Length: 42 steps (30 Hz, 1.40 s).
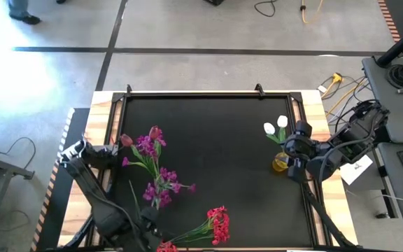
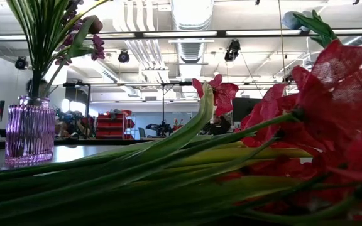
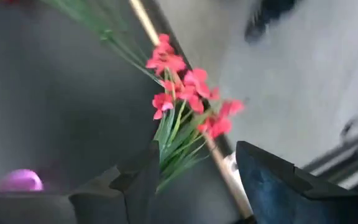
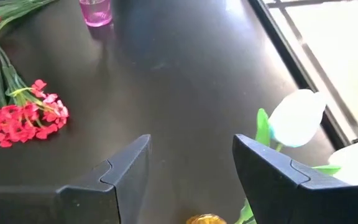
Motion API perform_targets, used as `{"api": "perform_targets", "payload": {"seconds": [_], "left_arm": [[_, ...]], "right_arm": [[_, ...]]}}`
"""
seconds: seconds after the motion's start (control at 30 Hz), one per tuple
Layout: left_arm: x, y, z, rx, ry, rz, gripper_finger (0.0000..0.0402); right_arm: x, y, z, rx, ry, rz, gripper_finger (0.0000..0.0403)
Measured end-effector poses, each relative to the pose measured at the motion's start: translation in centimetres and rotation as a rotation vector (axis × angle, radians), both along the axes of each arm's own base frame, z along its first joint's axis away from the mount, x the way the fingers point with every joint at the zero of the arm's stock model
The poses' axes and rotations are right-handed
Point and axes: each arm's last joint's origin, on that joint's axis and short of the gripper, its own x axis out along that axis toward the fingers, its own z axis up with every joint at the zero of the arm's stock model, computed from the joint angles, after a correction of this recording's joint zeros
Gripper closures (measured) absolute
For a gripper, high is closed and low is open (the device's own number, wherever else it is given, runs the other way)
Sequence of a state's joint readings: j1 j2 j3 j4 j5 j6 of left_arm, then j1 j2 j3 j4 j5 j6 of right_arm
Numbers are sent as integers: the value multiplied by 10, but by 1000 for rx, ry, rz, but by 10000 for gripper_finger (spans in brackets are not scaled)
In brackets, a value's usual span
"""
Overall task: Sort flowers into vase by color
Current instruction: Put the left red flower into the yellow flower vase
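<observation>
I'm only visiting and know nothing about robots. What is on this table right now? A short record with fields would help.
Purple vase: upright, holding green stems with purple flowers
Yellow vase: holds two white tulips
Red flowers: lying on the black table, in no vase
Right end effector: open, above the yellow vase
Left end effector: open, red flower stems next to one finger
</observation>
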<state>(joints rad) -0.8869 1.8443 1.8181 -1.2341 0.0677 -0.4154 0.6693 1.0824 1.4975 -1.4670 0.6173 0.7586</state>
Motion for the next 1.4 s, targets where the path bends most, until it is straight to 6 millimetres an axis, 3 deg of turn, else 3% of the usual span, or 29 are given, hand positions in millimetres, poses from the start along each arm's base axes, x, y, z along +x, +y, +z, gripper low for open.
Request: {"api": "perform_targets", "payload": {"seconds": [0.17,0.3,0.6,0.9,1.27,1.4], "left_arm": [[-9,4,-2,26,-71,-254,190],[-9,4,-27,41,-41,-334,176],[-11,-1,-81,28,-55,-406,173],[-25,13,-125,76,44,-483,189],[-33,23,-165,119,-36,-531,199],[-33,25,-172,109,-75,-592,230]], "right_arm": [[1,1,-1,11,10,4,183],[6,5,-4,-4,28,4,183],[21,17,-15,-25,75,-13,183],[31,25,-23,-47,107,-13,183],[31,25,-23,-32,100,-32,183],[31,25,-23,-33,100,-32,183]]}}
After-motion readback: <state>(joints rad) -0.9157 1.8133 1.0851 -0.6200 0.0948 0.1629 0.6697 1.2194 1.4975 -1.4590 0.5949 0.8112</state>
